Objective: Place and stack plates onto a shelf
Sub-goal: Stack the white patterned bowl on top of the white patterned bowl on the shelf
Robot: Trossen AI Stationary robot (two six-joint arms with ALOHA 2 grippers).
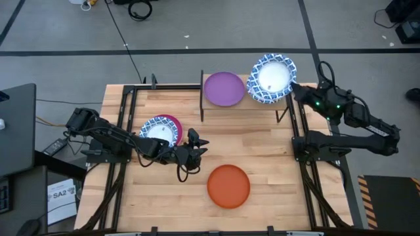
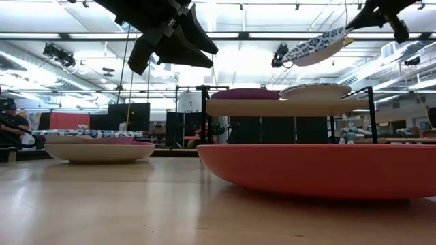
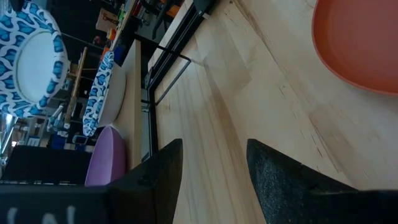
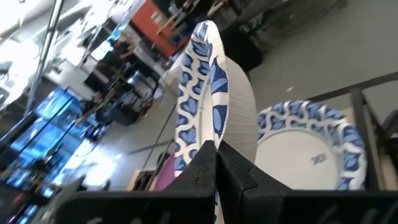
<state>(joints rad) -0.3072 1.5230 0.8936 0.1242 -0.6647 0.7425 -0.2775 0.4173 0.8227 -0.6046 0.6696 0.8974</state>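
Note:
My right gripper (image 1: 294, 89) is shut on a white plate with a blue patterned rim (image 1: 271, 78), held tilted above the right half of the shelf (image 2: 286, 107). A second blue-rimmed plate (image 4: 311, 149) lies on the shelf below it, beside the purple plate (image 1: 224, 88). My left gripper (image 1: 199, 145) hovers open over the table's middle, touching nothing. To its left, another blue-rimmed plate (image 1: 157, 129) rests on the magenta plate (image 1: 174, 122). The orange plate (image 1: 228, 185) lies on the table near the front. My right gripper pinches the blue-rimmed plate's rim (image 4: 208, 134) between its two fingers, coming from the table's right side. The plate is lifted clear and tilted, its far edge higher (image 2: 317, 46), above the plate lying on the shelf.
The shelf's black legs (image 1: 201, 108) stand at the table's far middle. Black arm frames run along the table's left (image 1: 125, 111) and right (image 1: 302, 124) edges. Bare wood (image 1: 262, 147) lies between the shelf and the orange plate.

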